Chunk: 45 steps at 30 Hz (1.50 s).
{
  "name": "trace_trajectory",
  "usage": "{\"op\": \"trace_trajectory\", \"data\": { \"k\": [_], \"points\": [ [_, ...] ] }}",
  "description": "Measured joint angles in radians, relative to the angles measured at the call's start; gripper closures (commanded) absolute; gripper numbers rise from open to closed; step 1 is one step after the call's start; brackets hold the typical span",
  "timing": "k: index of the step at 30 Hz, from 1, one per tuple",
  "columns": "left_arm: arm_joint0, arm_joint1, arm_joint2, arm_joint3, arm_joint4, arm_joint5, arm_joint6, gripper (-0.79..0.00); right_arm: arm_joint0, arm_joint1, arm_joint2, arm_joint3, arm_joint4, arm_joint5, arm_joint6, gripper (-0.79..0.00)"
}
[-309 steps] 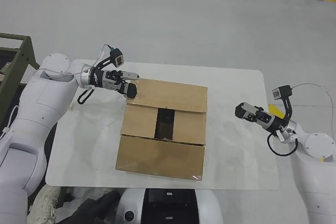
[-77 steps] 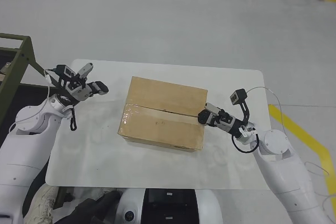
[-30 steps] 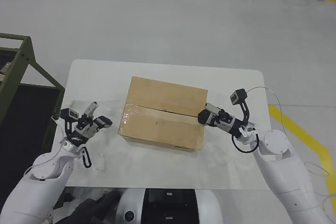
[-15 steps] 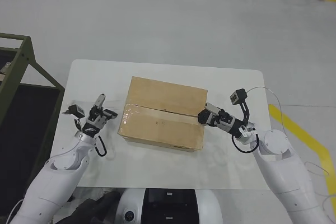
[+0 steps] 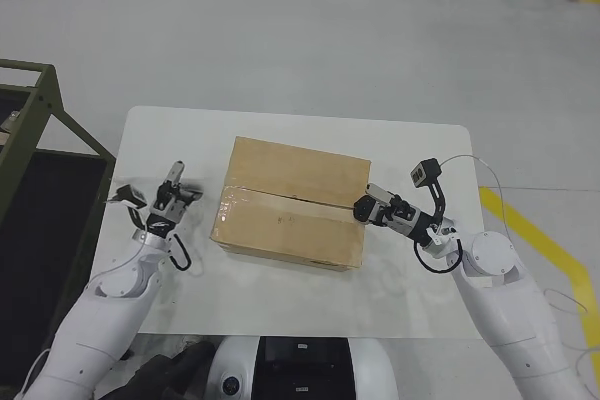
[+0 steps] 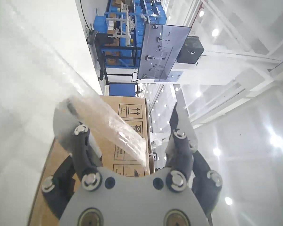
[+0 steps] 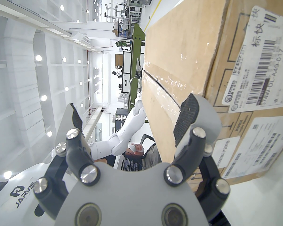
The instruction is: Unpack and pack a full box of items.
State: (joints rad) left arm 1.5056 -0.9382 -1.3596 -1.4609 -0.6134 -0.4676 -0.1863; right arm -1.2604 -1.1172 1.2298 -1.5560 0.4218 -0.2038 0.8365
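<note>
A green frame (image 5: 42, 95) stands left of the worktop (image 5: 420, 290). The left pincer (image 5: 180, 186) sits just left of the box (image 5: 292, 225), fingers apart. A clear film strip (image 6: 113, 128) lies across one finger and runs to the box edge. The box rests mid-worktop, flaps closed, with a taped seam (image 5: 290, 197) along its top. The right pincer (image 5: 364, 207) is at the box's right end, fingers apart, one finger at the top edge near the seam. Labels (image 7: 261, 76) cover that end
</note>
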Motion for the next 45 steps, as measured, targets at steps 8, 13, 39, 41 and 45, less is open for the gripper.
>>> {"op": "trace_trajectory", "data": {
  "k": [8, 13, 39, 41, 45],
  "points": [
    [0.009, -0.01, -0.035, -0.008, -0.012, -0.005, 0.002, -0.376, 0.0, 0.0, 0.0, 0.0, 0.0, 0.0, 0.0, -0.785],
    [0.005, -0.017, -0.053, -0.032, -0.002, -0.009, 0.006, -0.388, 0.0, 0.0, 0.0, 0.0, 0.0, 0.0, 0.0, -0.785],
    [0.08, -0.051, -0.099, -0.302, 0.164, 0.047, 0.07, -0.696, 0.0, 0.0, 0.0, 0.0, 0.0, 0.0, 0.0, -0.785],
    [0.083, -0.054, -0.096, -0.321, 0.174, 0.059, 0.08, -0.705, 0.0, 0.0, 0.0, 0.0, 0.0, 0.0, 0.0, -0.785],
    [0.092, -0.062, -0.089, -0.371, 0.2, 0.087, 0.105, -0.739, 0.0, 0.0, 0.0, 0.0, 0.0, 0.0, 0.0, -0.785]
  ]
}}
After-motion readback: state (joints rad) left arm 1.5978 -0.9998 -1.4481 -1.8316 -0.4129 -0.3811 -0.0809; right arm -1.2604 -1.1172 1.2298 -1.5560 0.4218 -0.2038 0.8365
